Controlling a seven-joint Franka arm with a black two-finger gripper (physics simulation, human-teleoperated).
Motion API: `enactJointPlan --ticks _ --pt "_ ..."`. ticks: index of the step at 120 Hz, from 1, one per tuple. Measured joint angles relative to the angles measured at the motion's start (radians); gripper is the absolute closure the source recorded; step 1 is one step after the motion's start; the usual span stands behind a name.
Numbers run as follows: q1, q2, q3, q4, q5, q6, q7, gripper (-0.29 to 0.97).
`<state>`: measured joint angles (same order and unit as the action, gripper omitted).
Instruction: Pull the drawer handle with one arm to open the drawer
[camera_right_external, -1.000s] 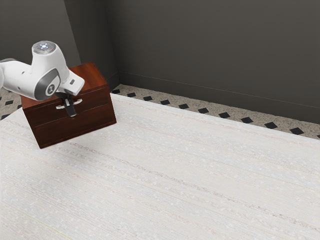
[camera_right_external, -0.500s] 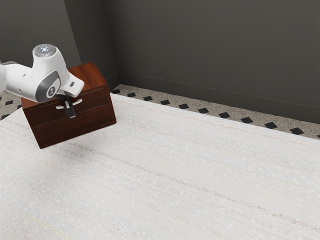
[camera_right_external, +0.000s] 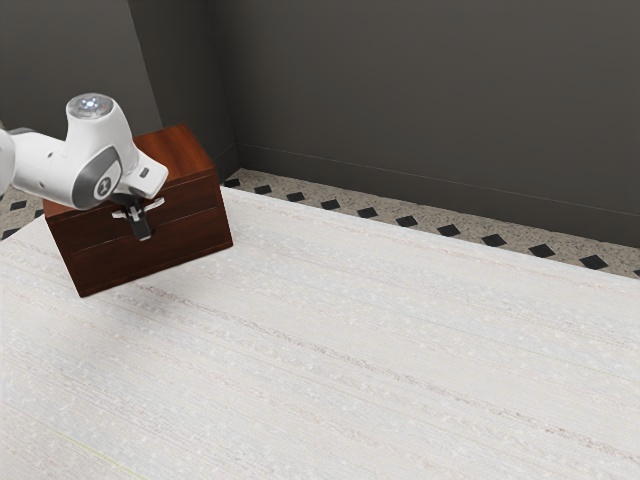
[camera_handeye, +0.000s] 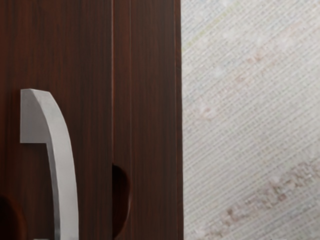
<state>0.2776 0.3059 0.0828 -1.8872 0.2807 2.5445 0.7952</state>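
Observation:
A small dark wooden cabinet (camera_right_external: 175, 160) stands on the white table at the exterior view's left. It has two drawer fronts, and the upper drawer (camera_right_external: 190, 198) carries a silver bar handle (camera_right_external: 155, 206). My gripper (camera_right_external: 139, 216) sits right at that handle, with one black finger above the bar and one below it, open around it. In the wrist view the handle (camera_handeye: 57, 165) is very close against the wood front (camera_handeye: 90, 75), with a dark finger shadow on either side of it. The drawer front lies flush with the cabinet.
The white woodgrain table (camera_right_external: 380, 340) stretches wide toward the exterior view's right. Dark walls and a tiled floor strip (camera_right_external: 450, 228) lie behind it. The lower drawer front (camera_right_external: 150, 250) sits under my hand.
My hand has shifted slightly toward the exterior view's left and down, closing in on the handle. The cabinet and drawer have not moved.

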Motion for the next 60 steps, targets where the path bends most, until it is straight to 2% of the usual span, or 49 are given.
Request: enactJointPlan --ticks 21,60 --pt "0.0 -0.003 -0.001 0.0 0.001 -0.004 -0.001 0.22" --pt "-0.002 -0.009 -0.003 0.0 0.002 -0.014 -0.001 0.6"
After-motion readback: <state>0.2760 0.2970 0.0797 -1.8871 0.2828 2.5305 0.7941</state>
